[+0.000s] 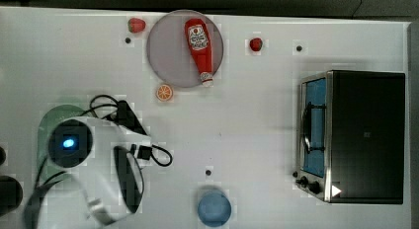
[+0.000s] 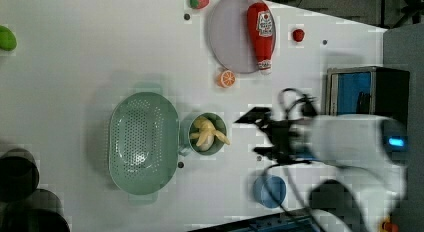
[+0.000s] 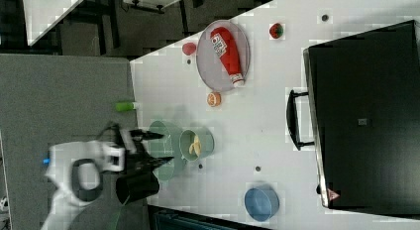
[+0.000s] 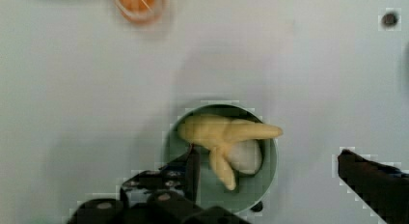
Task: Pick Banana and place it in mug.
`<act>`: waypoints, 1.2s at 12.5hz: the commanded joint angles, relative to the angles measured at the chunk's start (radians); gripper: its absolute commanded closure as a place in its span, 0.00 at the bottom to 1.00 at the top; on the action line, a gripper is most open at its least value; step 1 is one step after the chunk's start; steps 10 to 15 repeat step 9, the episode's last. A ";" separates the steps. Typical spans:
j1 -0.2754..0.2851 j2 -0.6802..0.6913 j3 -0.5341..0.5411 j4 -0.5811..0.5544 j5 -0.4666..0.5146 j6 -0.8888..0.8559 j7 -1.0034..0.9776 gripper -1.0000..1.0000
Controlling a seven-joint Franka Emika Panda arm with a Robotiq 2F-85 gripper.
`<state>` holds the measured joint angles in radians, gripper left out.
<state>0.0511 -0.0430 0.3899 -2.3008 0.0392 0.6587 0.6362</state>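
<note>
Already the banana lies in the mug, one tip over the rim, and the tool hangs wide open and empty above the mug, so placing looks done.

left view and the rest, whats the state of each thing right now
banana: lying in the mug, one end over the rim
mug: upright, holding the banana
gripper: open, holding nothing
basket: upright, nothing in it
ketchup bottle: lying on the plate
plate: flat on the table
blue cup: upright
toaster oven: door shut
</note>
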 commanded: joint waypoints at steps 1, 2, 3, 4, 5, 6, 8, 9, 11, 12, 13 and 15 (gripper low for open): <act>-0.024 -0.115 -0.092 0.107 -0.003 -0.176 -0.062 0.00; -0.026 -0.140 -0.136 0.145 -0.003 -0.240 -0.136 0.00; -0.028 -0.157 -0.185 0.185 -0.003 -0.288 -0.186 0.00; -0.029 -0.169 -0.233 0.223 -0.003 -0.341 -0.225 0.00; -0.030 -0.177 -0.279 0.263 -0.005 -0.394 -0.266 0.00; -0.031 -0.180 -0.323 0.301 -0.006 -0.438 -0.306 0.00; -0.034 -0.179 -0.409 0.366 -0.015 -0.494 -0.369 0.00; -0.035 -0.178 -0.446 0.390 -0.017 -0.512 -0.417 0.00; -0.035 -0.178 -0.446 0.390 -0.017 -0.512 -0.417 0.00; -0.035 -0.178 -0.446 0.390 -0.017 -0.512 -0.417 0.00; -0.035 -0.178 -0.446 0.390 -0.017 -0.512 -0.417 0.00; -0.035 -0.178 -0.446 0.390 -0.017 -0.512 -0.417 0.00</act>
